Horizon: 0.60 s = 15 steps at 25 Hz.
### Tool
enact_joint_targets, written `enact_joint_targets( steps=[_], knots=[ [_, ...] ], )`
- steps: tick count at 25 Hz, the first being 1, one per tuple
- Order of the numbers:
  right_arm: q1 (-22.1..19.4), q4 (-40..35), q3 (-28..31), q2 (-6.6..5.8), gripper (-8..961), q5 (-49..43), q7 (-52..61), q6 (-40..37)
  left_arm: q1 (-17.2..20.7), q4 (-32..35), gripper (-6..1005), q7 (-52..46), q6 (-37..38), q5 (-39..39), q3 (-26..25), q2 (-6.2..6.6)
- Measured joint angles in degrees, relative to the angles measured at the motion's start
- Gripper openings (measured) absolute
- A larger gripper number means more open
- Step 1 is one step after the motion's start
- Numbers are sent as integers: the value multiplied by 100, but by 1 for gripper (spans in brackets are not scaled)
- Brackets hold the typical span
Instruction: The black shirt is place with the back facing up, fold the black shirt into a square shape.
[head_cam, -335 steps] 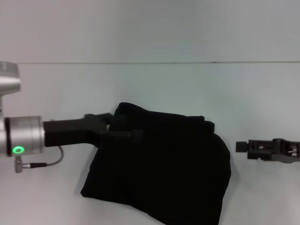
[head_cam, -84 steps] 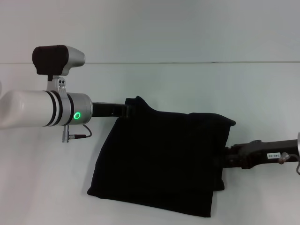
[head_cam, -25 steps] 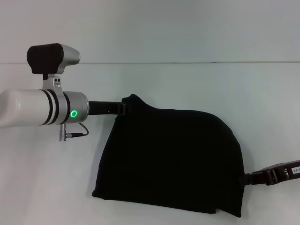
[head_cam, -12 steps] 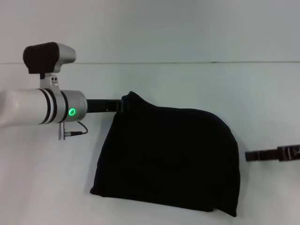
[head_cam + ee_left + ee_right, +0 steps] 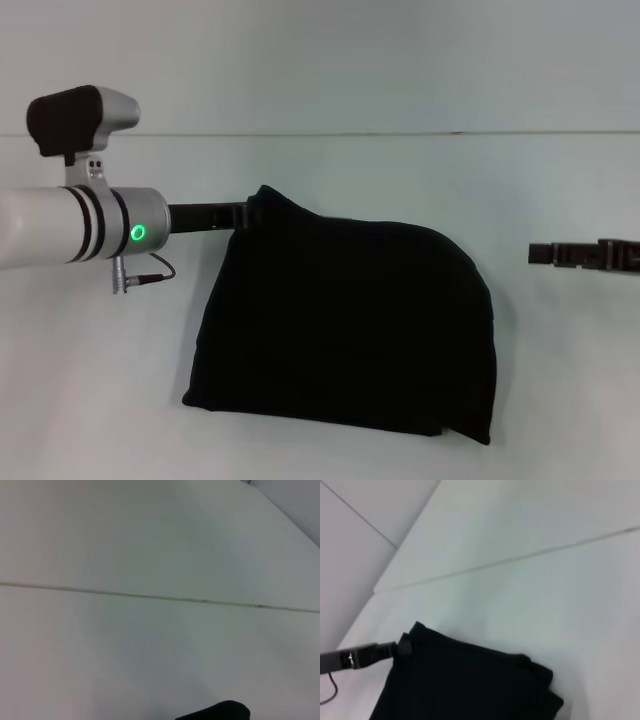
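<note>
Your large black soft fabric shirt (image 5: 345,330) lies folded roughly square on the white tabletop (image 5: 330,180); left pincer (image 5: 248,213) apparently clamped on its far corner, right pincer (image 5: 540,254) clear, state untellable.

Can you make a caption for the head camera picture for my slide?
Left gripper at the far left corner of the folded black shirt; right gripper apart on the right.

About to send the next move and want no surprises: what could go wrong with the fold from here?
1. The left gripper is at the far left corner of the black shirt, which peaks there; pulling away could drag that corner and open the fold.
2. The right gripper is clear of the shirt, so nothing steadies that side if the cloth slides on the white table.
3. The shape is lopsided, with a rounded right edge; not yet a square.
</note>
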Motion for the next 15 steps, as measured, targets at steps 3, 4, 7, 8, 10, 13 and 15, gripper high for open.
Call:
enact_joint_targets(
  steps=[3, 4, 7, 8, 10, 13, 15],
  knots=[
    [16, -6, -3, 2, 711, 132, -28, 4, 11, -1, 65, 0, -5, -6, -204, 0],
    [30, -7, -4, 2, 723, 156, -38, 4, 11, -1, 66, 0, -13, -7, -267, 0],
    [89, -9, -13, 15, 709, 188, -83, 7, 19, -19, 67, -5, -30, -9, -544, 0],
    [119, -9, -22, 28, 707, 190, -95, 7, 25, -28, 68, -8, -29, -9, -623, 0],
    [169, -9, -46, 45, 704, 191, -99, 25, 42, -48, 69, -18, -30, -9, -767, 0],
    [243, 22, -80, 66, 699, 194, -124, 108, 120, -69, 70, -59, -53, -10, -891, 0],
    [299, 67, -117, 96, 695, 188, -184, 165, 170, -71, 71, -67, -69, -10, -945, -2]
  ],
)
